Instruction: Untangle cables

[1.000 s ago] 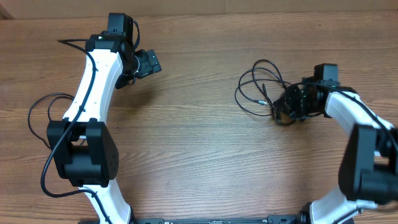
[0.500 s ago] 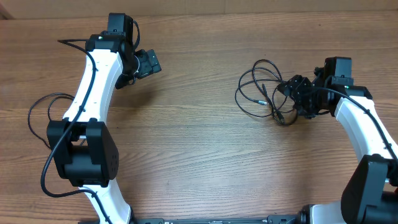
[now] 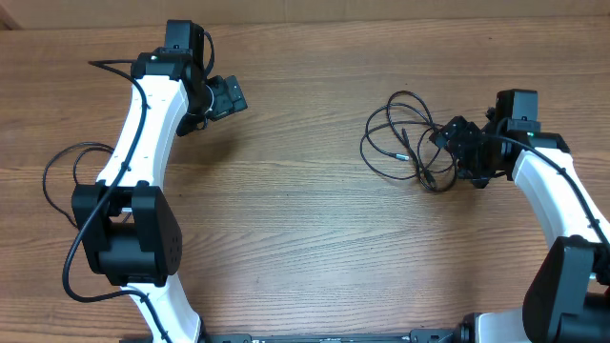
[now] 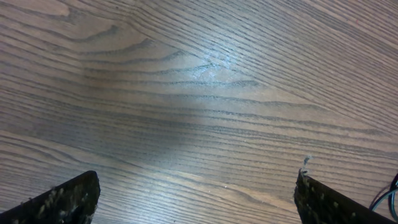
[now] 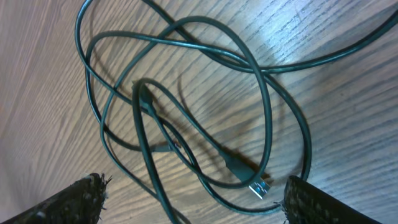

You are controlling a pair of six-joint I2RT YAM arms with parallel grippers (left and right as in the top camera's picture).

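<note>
The cables (image 3: 363, 143) lie as a loose tangle of thin black loops on the wooden table, at the right. My right gripper (image 3: 456, 152) stands open at the tangle's right edge. In the right wrist view the cables (image 5: 143, 102) loop over each other on the wood, and a silver-tipped USB plug (image 5: 252, 182) lies near the right finger. Strands run between the spread fingertips of the right gripper (image 5: 199, 205), and nothing is pinched. My left gripper (image 3: 224, 98) is far off at the upper left, open over bare wood, and the left gripper (image 4: 199, 202) has nothing between its fingers.
A separate thin black cable (image 3: 57, 162) loops on the table at the far left. The table's far edge (image 3: 381, 19) runs along the top. A bit of blue wire (image 4: 385, 196) shows at the lower right of the left wrist view.
My right gripper has gone from shut to open and has drawn slightly right, away from the tangle. The cables lie much as before. The left arm has not moved.
</note>
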